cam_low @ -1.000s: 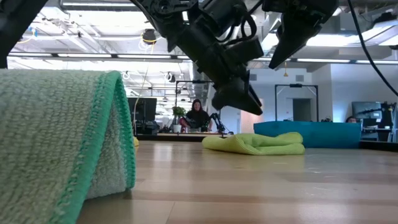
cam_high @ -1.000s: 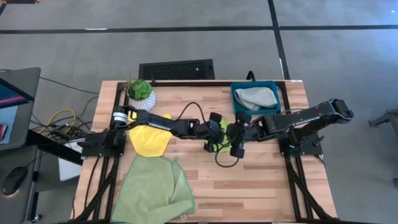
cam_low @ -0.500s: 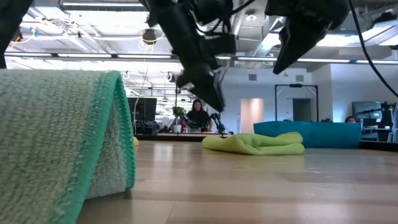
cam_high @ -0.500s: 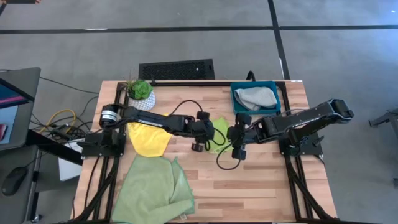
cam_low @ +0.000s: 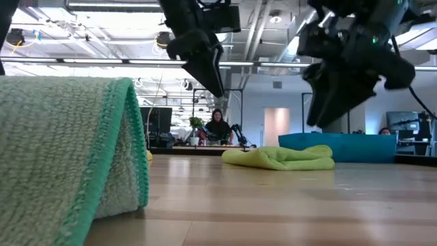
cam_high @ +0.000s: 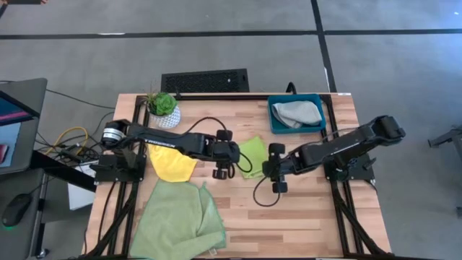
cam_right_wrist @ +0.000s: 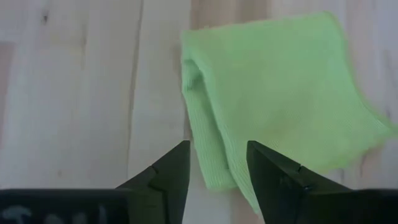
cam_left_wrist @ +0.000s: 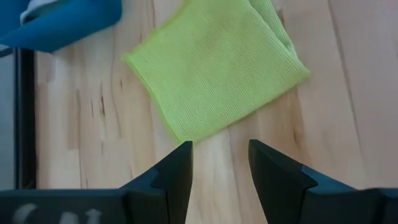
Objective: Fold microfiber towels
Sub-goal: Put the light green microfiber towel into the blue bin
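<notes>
While folded into a small flat square, bright lime green towel (cam_high: 252, 154) lying mid-surface, turned diamond-wise to the surface (cam_high: 303, 209) edges, no clear long axis, doubled fold edge toward the right arm's side; seen low as a flattened yellow-green mound (cam_low: 280, 157) in front of the teal tray (cam_low: 355, 147). Left hand (cam_high: 223, 173) hanging just beside the towel on its left, fingers (cam_left_wrist: 177, 171) apart and empty, one towel corner just ahead of the tips. Right hand (cam_high: 276, 184) hanging just beside it on the right, fingers (cam_right_wrist: 171, 171) likewise apart and empty, above the folded edge (cam_right_wrist: 208, 143). Yellow towel (cam_high: 172, 162) lying crumpled near the left arm's base; larger pale green towel (cam_high: 179, 220) spread at the near left edge, long side running roughly front to back, its teal-stitched hem (cam_low: 130, 143) close to the low camera. Grey towel (cam_high: 296, 113) bunched inside the tray (cam_high: 273, 123) at the far right. Potted plant (cam_high: 163, 108) at the far left. Person seated (cam_low: 218, 128) in the room behind. No readable writing or labels except the white lettering on the left arm
</notes>
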